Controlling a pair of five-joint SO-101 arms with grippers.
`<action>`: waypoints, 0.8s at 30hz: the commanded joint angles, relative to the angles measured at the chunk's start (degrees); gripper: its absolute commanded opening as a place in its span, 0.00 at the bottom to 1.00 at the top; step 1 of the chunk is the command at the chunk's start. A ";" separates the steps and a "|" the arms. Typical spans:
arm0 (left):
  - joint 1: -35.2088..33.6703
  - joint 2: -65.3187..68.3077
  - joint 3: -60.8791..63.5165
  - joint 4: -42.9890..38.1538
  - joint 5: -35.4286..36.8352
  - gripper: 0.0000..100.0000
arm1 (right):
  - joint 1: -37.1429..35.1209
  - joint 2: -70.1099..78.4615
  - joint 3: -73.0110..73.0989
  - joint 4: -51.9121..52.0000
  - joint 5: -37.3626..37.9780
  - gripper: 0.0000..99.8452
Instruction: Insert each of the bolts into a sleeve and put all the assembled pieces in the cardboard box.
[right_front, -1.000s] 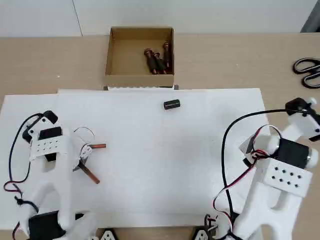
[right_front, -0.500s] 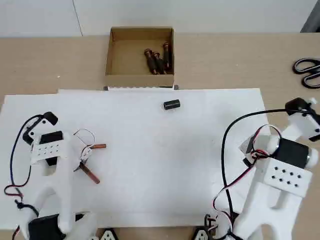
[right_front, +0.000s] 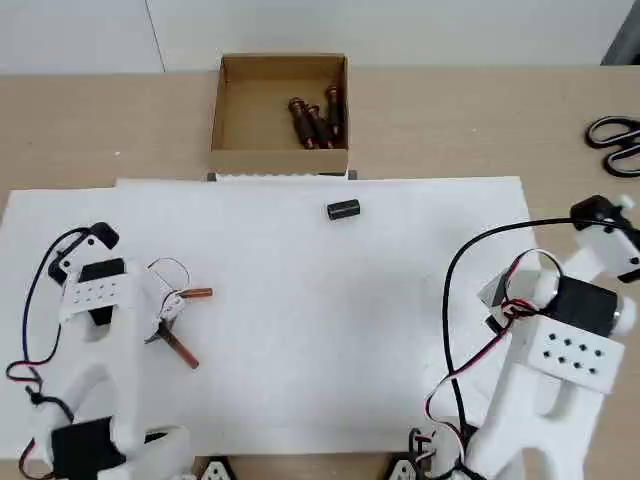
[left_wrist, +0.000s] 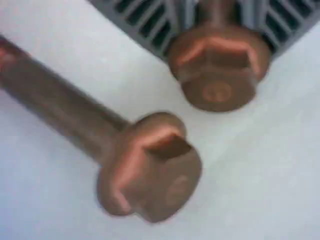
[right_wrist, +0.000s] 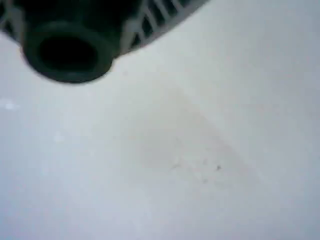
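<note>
- Held bolt (right_front: 196, 293): it is gripped near its head by the left gripper (right_front: 172, 303) over the left part of the white sheet (right_front: 320, 340). It is kept roughly level, with its shank pointed slantwise toward the near edge of the sheet.
- In the left wrist view the held bolt (left_wrist: 217, 70) is seen head-on. Its shank is pressed against a grey ribbed finger (left_wrist: 145, 20), and the fingers are closed on it.
- A loose bolt (right_front: 179, 349) is laid nearly straight left to right on the sheet just beside the left gripper, on the side farther from the arm bases. It is set apart from the held bolt.
- The right gripper (right_front: 497, 300) is placed over the right edge of the sheet. Its fingers are clamped on a held sleeve (right_wrist: 67, 52), which is black, with its open bore turned toward the wrist camera.
- A loose sleeve (right_front: 343, 209) is left lying on the sheet near its far edge, just in front of the cardboard box (right_front: 280, 160) and well apart from both grippers.
- Three assembled pieces (right_front: 316, 120) are laid close together inside the box, in its right half.
- The box is set on the table (right_front: 450, 120), just beyond the far edge of the sheet.
- Scissors (right_front: 612, 143) are seen at the right edge of the table.
</note>
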 joint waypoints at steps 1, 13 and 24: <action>-0.35 5.36 -2.86 1.49 -0.18 0.00 | 0.66 -1.54 -0.26 -0.22 0.62 0.00; 1.76 -6.15 -32.57 25.14 -2.99 0.00 | 0.40 -1.63 -2.99 0.48 4.57 0.00; 17.32 -33.49 -35.21 28.66 -9.32 0.00 | 0.22 -5.76 -15.74 3.56 19.60 0.00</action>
